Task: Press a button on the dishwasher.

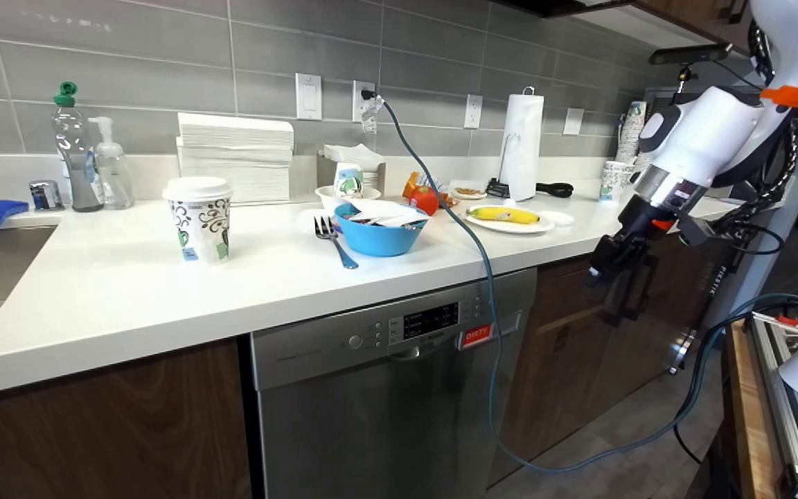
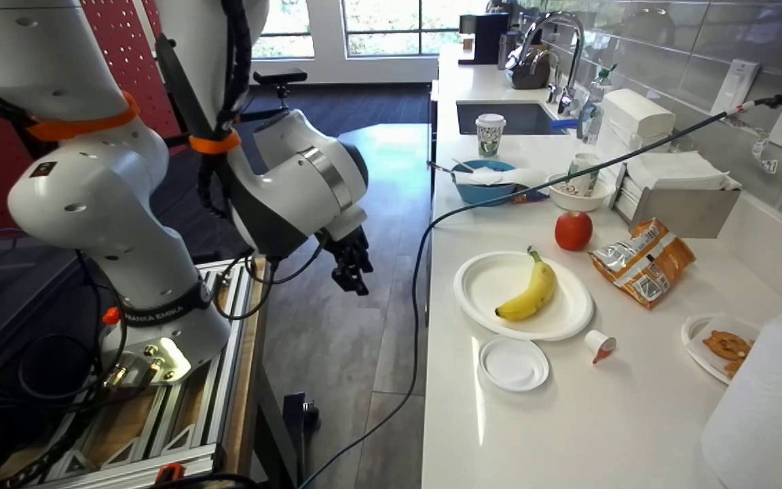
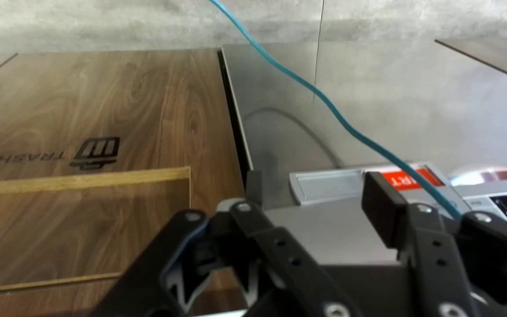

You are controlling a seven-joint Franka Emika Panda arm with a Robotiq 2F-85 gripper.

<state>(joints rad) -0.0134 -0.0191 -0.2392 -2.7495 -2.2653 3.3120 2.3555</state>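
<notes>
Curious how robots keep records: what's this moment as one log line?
gripper: open, empty | dishwasher: closed, not touched by gripper | sign: reads DIRTY | blue cable: hanging in front of dishwasher

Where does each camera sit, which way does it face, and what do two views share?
Wrist view, upside down: behind the gripper, which shows at the bottom, facing the dishwasher.
Exterior view: before the counter, facing the tiled wall; arm and gripper at right.
Exterior view: near the paper roll, looking along the counter toward the windows; base, arm and gripper at left.
Both exterior views share the banana.
</notes>
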